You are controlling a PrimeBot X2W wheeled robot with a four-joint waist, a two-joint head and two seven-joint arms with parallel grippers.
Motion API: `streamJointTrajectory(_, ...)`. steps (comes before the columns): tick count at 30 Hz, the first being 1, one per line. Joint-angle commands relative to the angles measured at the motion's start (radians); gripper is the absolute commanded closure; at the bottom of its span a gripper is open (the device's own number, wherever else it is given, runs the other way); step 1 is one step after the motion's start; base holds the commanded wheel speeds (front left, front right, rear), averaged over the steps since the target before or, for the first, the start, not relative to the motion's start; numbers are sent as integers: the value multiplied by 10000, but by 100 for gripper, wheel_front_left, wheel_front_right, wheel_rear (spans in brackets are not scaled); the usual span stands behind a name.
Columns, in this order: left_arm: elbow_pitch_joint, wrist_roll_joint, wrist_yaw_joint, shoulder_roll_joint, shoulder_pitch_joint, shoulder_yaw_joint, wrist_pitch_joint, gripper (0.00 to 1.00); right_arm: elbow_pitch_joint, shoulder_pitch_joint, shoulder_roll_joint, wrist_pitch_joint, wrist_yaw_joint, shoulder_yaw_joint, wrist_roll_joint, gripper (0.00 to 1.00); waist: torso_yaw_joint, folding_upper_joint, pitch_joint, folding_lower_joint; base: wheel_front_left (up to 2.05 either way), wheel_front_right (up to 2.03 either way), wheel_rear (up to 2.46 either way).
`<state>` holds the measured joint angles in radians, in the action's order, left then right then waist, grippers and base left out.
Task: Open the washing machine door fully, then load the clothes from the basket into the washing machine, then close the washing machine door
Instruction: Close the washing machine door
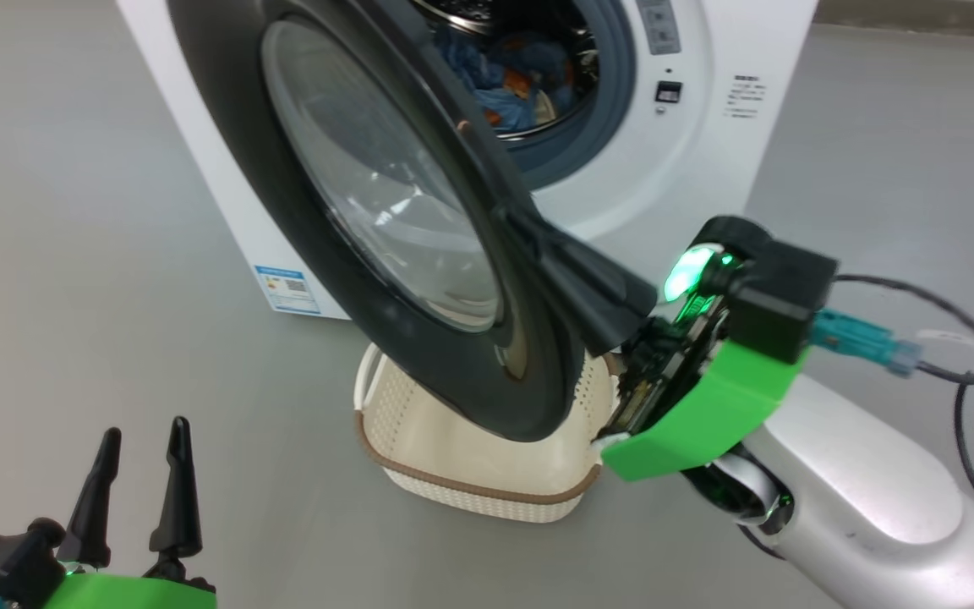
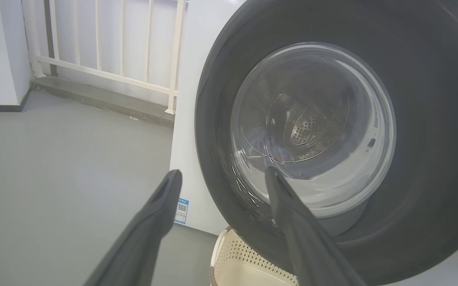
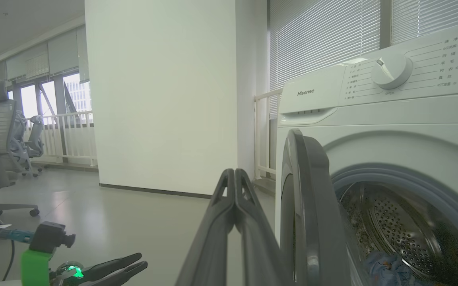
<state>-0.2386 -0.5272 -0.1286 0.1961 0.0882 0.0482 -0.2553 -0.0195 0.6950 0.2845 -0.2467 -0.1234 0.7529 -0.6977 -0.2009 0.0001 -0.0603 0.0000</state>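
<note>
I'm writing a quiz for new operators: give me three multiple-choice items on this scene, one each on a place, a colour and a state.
1. Where are the clothes? A in the drum; B on the floor; C on the machine's top.
2. The rim of the basket is: A blue; B brown; C green.
3. Fingers of the right gripper are: A spread wide; B closed on cloth; C pressed together.
Answers: 1A, blue fabric lies inside the drum; 2B, a brown band rings the cream basket; 3C, the right wrist view shows them touching, nothing between.

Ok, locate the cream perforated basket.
The basket sits lower centre in the head view, on the grey floor before the white washing machine, under its open black door.
</note>
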Motion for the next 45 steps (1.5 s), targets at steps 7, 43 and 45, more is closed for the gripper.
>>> streamJointTrajectory(7, 120, -186, -21, 111, 356, -313, -65, 0, -886, -131, -154, 569, -73, 855, -521, 100, -760, -1, 126, 0, 0, 0, 0)
streamJointTrajectory(43, 209, -354, -21, 247, 765, -101, -65, 0, -4925, 111, 332, -104, -73, 1887, -1755, 100, -1314, -1, -684, 0, 0, 0, 0)
streamJointTrajectory(45, 220, -369, -21, 274, 794, -116, -65, 0, -4980, 229, 406, -128, -73, 1693, -1732, 100, -1310, -1, -814, 0, 0, 0, 0)
